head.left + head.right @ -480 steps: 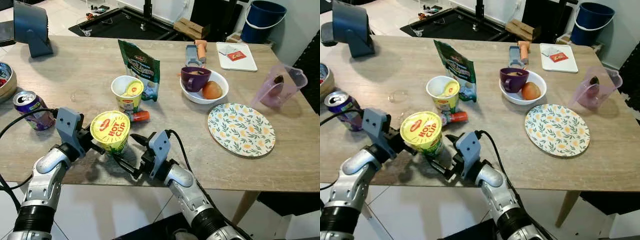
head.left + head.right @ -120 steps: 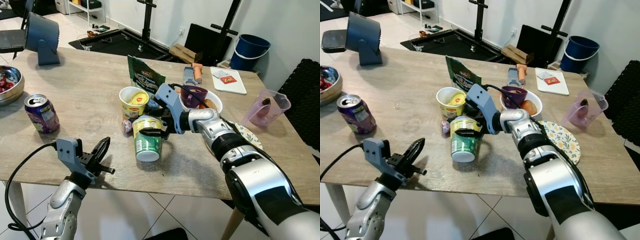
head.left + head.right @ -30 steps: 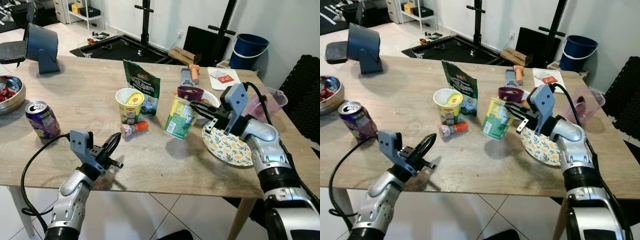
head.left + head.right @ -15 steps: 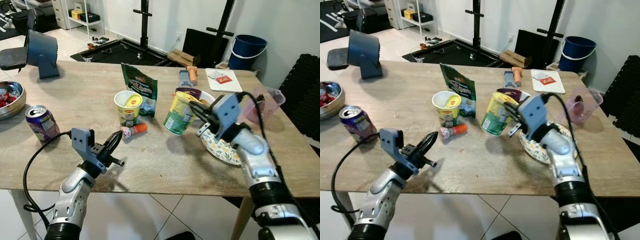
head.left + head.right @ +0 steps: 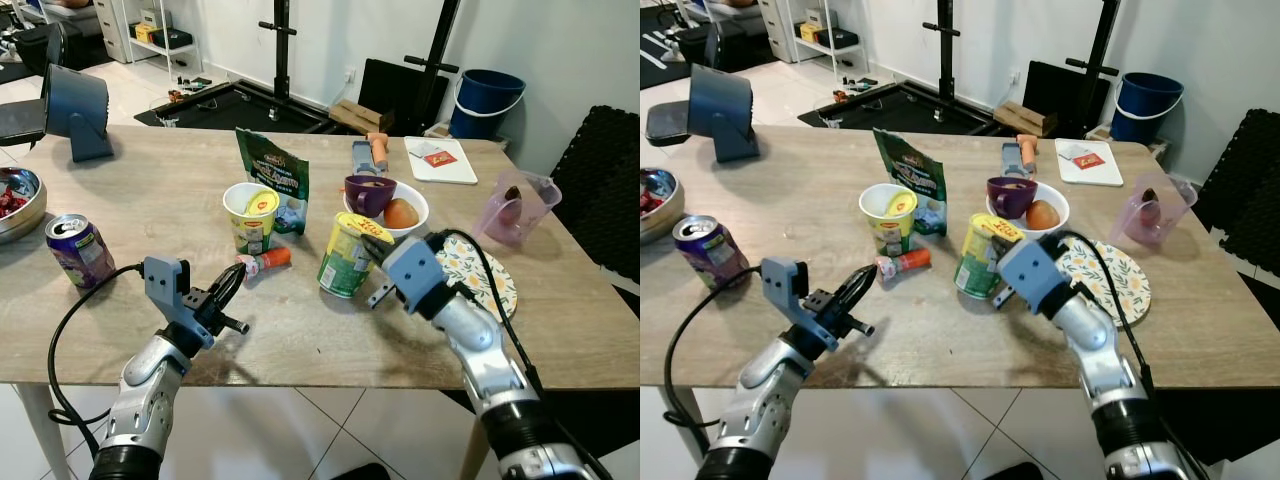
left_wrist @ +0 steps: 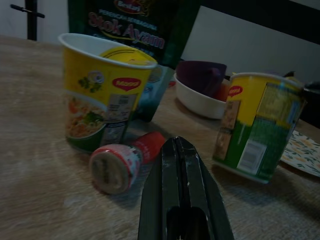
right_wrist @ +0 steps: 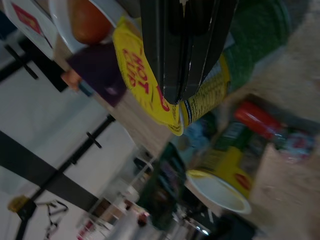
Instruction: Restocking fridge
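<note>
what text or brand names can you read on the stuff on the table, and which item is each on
"HOT CUP" on the yellow lid of the sealed noodle cup.
"Maggi" logo, partly legible, on the open noodle cup.
"Stok Ayam" on the green pouch.
Fine print on both cups: too small to read.
Purple drink can and the red card on the white board: too blurred to read.

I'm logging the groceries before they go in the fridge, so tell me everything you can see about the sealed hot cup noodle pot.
The hot cup noodle pot is a tapered cup with green and yellow sides and a yellow lid printed "HOT CUP" in red. The lid looks sealed. It stands tilted on the wooden table, lid leaning toward the right claw, whose fingers reach its rim. It sits left of the floral plate, in front of the white bowl, right of the small red-capped bottle.
</note>
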Controlling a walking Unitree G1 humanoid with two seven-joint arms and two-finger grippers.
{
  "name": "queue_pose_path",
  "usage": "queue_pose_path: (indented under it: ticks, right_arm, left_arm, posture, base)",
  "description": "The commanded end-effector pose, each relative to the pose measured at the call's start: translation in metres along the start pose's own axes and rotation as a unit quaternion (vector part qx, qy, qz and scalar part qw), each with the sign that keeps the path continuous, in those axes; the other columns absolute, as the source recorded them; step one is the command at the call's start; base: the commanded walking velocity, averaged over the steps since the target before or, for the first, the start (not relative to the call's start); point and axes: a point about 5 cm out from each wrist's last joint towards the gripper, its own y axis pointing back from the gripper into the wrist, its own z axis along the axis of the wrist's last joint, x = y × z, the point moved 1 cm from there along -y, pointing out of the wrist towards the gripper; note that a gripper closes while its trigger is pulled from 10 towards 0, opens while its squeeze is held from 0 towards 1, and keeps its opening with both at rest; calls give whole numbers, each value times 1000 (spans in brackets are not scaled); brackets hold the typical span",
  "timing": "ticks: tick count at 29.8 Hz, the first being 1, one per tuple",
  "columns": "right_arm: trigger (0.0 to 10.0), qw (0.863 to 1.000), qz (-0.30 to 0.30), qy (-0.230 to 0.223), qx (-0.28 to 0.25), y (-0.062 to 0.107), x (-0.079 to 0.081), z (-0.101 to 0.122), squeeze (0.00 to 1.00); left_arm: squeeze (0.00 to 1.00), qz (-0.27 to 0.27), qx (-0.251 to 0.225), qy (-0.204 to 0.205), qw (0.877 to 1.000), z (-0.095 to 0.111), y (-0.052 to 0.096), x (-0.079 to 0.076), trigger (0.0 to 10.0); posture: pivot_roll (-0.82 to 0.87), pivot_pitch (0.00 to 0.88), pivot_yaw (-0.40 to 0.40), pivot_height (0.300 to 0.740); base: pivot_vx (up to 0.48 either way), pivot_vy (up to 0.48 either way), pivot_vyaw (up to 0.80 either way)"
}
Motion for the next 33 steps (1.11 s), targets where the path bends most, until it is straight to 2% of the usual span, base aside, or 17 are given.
queue_pose_path:
  ticks: [1, 7, 9, 10, 12, 13, 14, 22, 24, 25, 26, 27, 28, 29, 30, 32, 33]
  right_arm:
    - [0, 1000, 21, -12, 10, 5, 11, -5, 0]
    - [0, 998, 54, -31, -2, 7, 19, -1, 0]
    - [2627, 995, 88, -45, 4, 11, 27, -2, 0]
    - [10000, 994, 101, -51, 6, 12, 29, -2, 345]
    - [10000, 992, 108, -63, 8, 13, 31, -2, 345]
    - [10000, 991, 108, -76, 5, 13, 30, 0, 894]
    - [10000, 990, 107, -87, 1, 12, 30, 2, 1000]
    - [10000, 983, 94, -153, -25, 9, 19, 12, 1000]
    - [10000, 980, 85, -175, -31, 8, 13, 14, 910]
    - [10000, 978, 78, -191, -37, 7, 9, 16, 694]
    - [10000, 974, 67, -213, -44, 5, 4, 19, 694]
    - [10000, 966, 46, -249, -48, 2, -4, 21, 502]
    - [10000, 966, 46, -249, -48, 2, -4, 21, 502]
    - [10000, 955, 26, -291, -58, -2, -10, 24, 196]
    - [10000, 955, 26, -291, -58, -2, -10, 24, 196]
    - [10000, 927, 5, -371, -60, -11, -17, 28, 0]
    - [10000, 916, 4, -397, -58, -14, -17, 28, 0]
  left_arm:
    - [0, -6, 10, -5, 1000, -4, 0, -1, 10000]
    - [0, -8, 10, -5, 1000, -4, -1, -1, 10000]
    - [0, -9, 10, -5, 1000, -4, -3, -1, 10000]
    - [0, -10, 10, -5, 1000, -4, -3, -1, 10000]
    - [0, -10, 10, -5, 1000, -4, -3, -1, 10000]
    - [0, -10, 9, -4, 1000, -4, -4, -2, 10000]
    - [0, -10, 9, -4, 1000, -4, -4, -2, 10000]
    - [0, -9, 7, -2, 1000, -5, -4, -2, 10000]
    - [0, -9, 6, -2, 1000, -5, -4, -3, 10000]
    - [0, -10, 5, -2, 1000, -5, -4, -3, 10000]
    - [0, -9, 5, -2, 1000, -5, -4, -2, 10000]
    - [0, -9, 4, -2, 1000, -5, -4, -2, 10000]
    - [0, -9, 4, -2, 1000, -5, -4, -2, 10000]
    - [0, -8, 3, -1, 1000, -5, -5, -3, 10000]
    - [0, -8, 3, -1, 1000, -5, -5, -3, 10000]
    - [0, -8, 1, -1, 1000, -6, -6, -3, 10000]
    - [0, -7, 1, -1, 1000, -6, -6, -3, 10000]
  posture:
    - [80, 69, -14, 740]
    - [75, 67, -10, 740]
    - [72, 66, -9, 740]
    - [72, 66, -9, 740]
    - [72, 66, -9, 740]
    - [71, 65, -9, 740]
    - [71, 65, -9, 740]
    - [69, 59, -16, 740]
    - [70, 58, -19, 740]
    - [70, 58, -19, 740]
    - [69, 55, -21, 740]
    - [71, 51, -26, 740]
    - [71, 51, -26, 740]
    - [70, 49, -29, 740]
    - [70, 49, -29, 740]
    - [71, 46, -32, 740]
    - [71, 46, -32, 740]
  base:
    - [0, 0, 0]
    - [0, 0, 0]
    - [0, 0, 0]
    - [0, 0, 0]
    - [0, 0, 0]
    - [0, 0, 0]
    - [0, 0, 0]
    - [0, 0, 0]
    - [0, 0, 0]
    - [0, 0, 0]
    - [0, 0, 0]
    - [0, 0, 0]
    - [0, 0, 0]
    - [0, 0, 0]
    - [0, 0, 0]
    - [0, 0, 0]
    - [0, 0, 0]
